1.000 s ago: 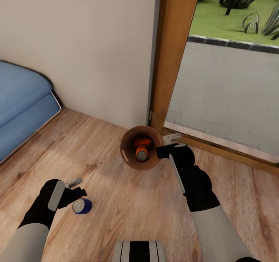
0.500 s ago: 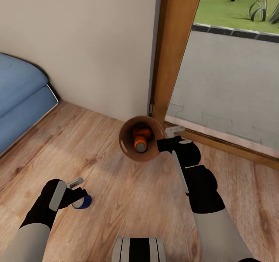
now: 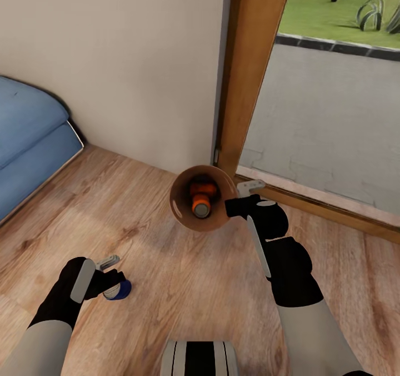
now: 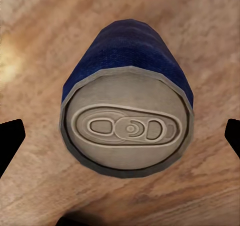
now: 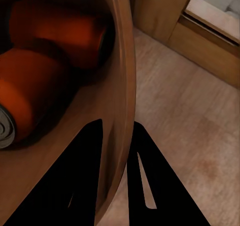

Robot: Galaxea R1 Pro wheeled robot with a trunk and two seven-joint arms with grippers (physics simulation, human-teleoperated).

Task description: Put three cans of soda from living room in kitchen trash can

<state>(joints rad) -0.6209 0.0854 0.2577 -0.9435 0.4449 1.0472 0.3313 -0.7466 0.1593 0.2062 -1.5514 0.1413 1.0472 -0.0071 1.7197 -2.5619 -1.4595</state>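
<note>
A pale wood floor (image 3: pixel 183 287) is spread below, with a blue sofa (image 3: pixel 28 142) at nine o'clock and a wooden door frame (image 3: pixel 250 70) at twelve. Just below centre, the copper-brown trash can (image 3: pixel 180 212) is gripped by its rim at three o'clock: the right gripper (image 3: pixel 236 198) is closed on the wall, one finger inside, one outside. Two orange cans (image 3: pixel 201 198) are seen inside it. At seven o'clock, the dark blue can (image 3: pixel 118 291) is framed by the left gripper (image 3: pixel 108 278), its fingers spread wide and clear of the can's sides.

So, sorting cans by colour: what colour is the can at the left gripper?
Dark blue with a silver top; the soda can shows best in the left wrist view.
</note>
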